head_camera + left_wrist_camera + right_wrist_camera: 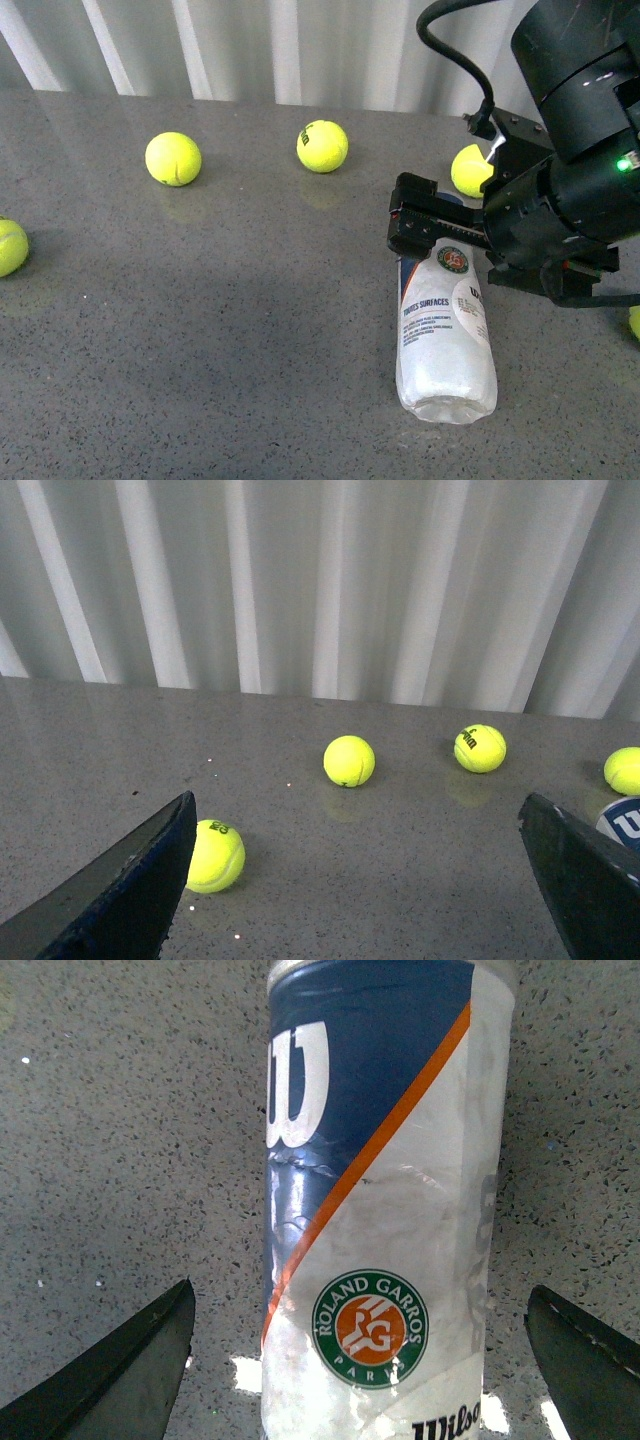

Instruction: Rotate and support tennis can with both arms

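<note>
While the tennis can (445,335) lies on its side on the bench (200,350), the right gripper (358,1290) hangs over its far, blue-labelled end with jaws spread wide either side, clear of it. This looks like the approach before the first grasp. Next, those jaws must close on the can, and the left gripper (357,800), likewise spread and empty, must come across to support it.

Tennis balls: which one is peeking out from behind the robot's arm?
The ball at the back right, just beyond the tennis can. The right arm covers part of it; the middle ball and those left of it lie uncovered.
</note>
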{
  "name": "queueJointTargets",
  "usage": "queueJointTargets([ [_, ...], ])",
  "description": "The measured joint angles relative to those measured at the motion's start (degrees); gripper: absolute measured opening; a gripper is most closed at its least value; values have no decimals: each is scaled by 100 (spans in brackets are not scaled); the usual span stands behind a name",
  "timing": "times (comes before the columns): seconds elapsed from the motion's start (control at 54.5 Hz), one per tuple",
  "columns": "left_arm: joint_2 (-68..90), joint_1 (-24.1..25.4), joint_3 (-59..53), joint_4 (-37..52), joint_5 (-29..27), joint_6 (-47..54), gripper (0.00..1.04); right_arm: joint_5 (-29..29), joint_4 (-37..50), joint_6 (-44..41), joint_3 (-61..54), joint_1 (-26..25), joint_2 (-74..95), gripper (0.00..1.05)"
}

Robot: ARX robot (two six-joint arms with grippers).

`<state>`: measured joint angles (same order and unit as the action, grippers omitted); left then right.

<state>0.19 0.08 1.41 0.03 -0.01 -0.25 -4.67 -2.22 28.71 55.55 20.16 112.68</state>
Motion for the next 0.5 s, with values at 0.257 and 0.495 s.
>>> queueJointTargets([
  [0.257,0,0,0,0,0,0,98,-20,-50,24,446,79,833,97],
  [0.495,0,0,0,0,0,0,98,-114,31,-186,468,68,909,70],
])
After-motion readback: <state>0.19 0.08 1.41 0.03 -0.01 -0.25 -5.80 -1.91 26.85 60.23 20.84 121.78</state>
